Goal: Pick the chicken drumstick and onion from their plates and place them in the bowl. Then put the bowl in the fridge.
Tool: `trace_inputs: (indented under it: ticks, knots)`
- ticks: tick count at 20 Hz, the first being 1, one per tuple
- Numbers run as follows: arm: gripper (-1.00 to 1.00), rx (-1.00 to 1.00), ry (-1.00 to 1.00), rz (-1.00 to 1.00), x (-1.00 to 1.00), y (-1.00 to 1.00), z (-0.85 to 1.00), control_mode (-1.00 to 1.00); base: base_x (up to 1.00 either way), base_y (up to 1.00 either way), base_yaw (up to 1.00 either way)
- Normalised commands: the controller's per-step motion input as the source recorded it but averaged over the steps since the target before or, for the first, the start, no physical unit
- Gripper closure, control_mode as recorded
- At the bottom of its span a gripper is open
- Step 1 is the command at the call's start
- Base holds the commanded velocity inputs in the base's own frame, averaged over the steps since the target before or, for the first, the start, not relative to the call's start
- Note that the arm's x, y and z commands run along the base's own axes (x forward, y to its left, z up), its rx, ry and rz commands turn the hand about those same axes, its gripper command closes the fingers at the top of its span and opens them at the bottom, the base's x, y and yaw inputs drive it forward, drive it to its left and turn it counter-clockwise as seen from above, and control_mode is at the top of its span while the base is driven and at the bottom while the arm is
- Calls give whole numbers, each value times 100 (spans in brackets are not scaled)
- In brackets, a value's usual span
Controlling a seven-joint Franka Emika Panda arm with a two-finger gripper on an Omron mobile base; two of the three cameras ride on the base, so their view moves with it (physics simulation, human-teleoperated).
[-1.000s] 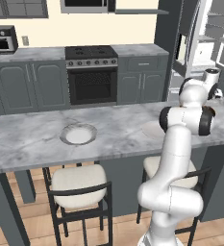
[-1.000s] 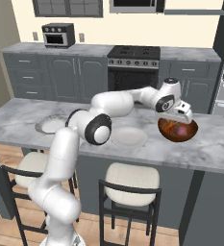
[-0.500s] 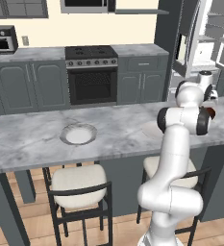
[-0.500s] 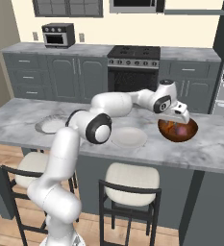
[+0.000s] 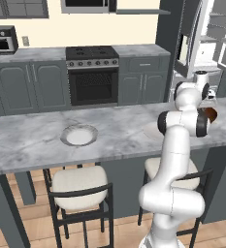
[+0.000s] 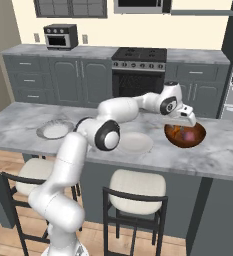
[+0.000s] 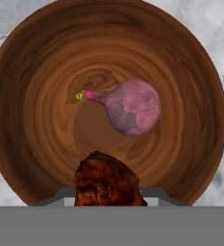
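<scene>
Two foods are showing in the glossy reddish-brown wooden bowl [image 7: 108, 72] on the marble bench [image 6: 218, 150]: the round reddish-purple onion [image 7: 132, 106] is lying near its centre, while the dark brown chicken drumstick [image 7: 107, 181] is sitting at six o'clock, clamped in the hand [image 6: 190, 120] hovering over the bowl.

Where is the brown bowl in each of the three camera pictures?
Left base view: the bowl peeks out at the right, behind the arm.
Right base view: on the marble counter, right of centre, under the gripper.
Hand view: it spans the frame, the onion inside.
Shared landmark: the marble counter.
</scene>
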Motion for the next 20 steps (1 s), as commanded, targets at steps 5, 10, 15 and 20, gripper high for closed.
trace_inputs:
  ticks: [5,10,15,20]
  knots:
    - [100,5,6,0,3,-8,0,-100,0,0,0]
    - [100,8,7,0,1,-1,-4,-100,0,0,0]
    - [-100,5,1,0,2,3,-9,-100,0,0,0]
    - [-100,4,0,0,5,0,0,-100,0,0,0]
